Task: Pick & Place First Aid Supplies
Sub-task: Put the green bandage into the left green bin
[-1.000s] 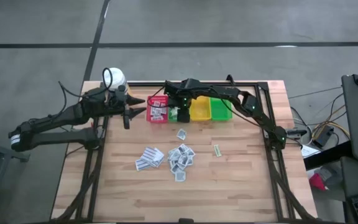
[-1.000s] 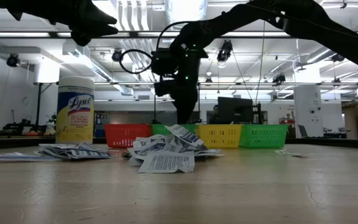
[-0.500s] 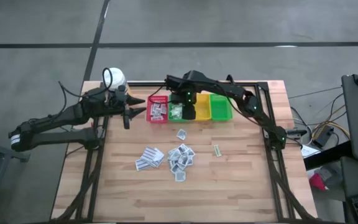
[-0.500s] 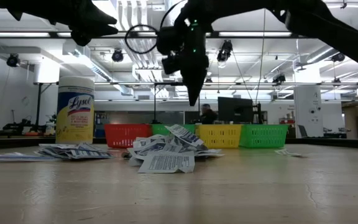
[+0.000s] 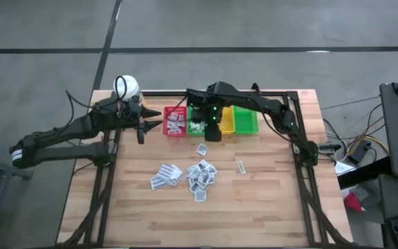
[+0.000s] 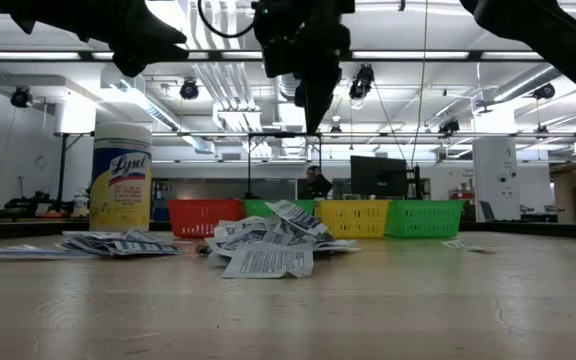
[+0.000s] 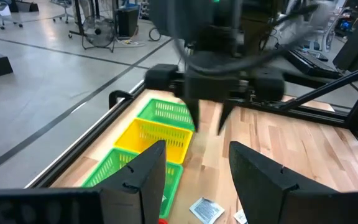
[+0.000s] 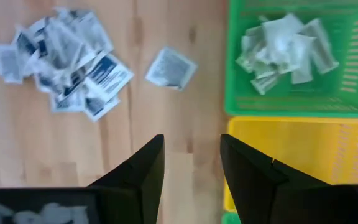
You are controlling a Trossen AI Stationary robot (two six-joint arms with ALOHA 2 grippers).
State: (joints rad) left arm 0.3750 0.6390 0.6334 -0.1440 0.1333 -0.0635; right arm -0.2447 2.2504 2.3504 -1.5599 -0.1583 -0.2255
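Wooden planks make up the table (image 5: 268, 200) seen from above. Little white packets (image 5: 200, 173) lie in a loose heap in the middle, with another small bunch (image 5: 166, 175) beside it, one single packet (image 5: 202, 149) nearer the bins and one (image 5: 241, 166) off to the side. At the far edge sit a red bin (image 5: 175, 122), a green bin (image 5: 197, 122), a yellow bin (image 5: 224, 120) and another green bin (image 5: 246, 120). Some packets already lie in the red and first green bins, so I think each bin takes its own kind. The right hand (image 5: 213, 133) hangs just in front of the bins, probably ready to fetch more. The left hand (image 5: 144, 126) waits beside the red bin, near a white-capped bottle (image 5: 126, 87).

From table height, the heap sits low and flat, and the yellow bottle (image 6: 120, 177) stands upright. Behind is a big room with long ceiling lights, and a person far back.

From the left wrist, its fingers (image 7: 143, 171) are spread, holding nothing.

From the right wrist, its fingers (image 8: 143, 167) are spread and empty too, over bare wood between the heap and the yellow bin.
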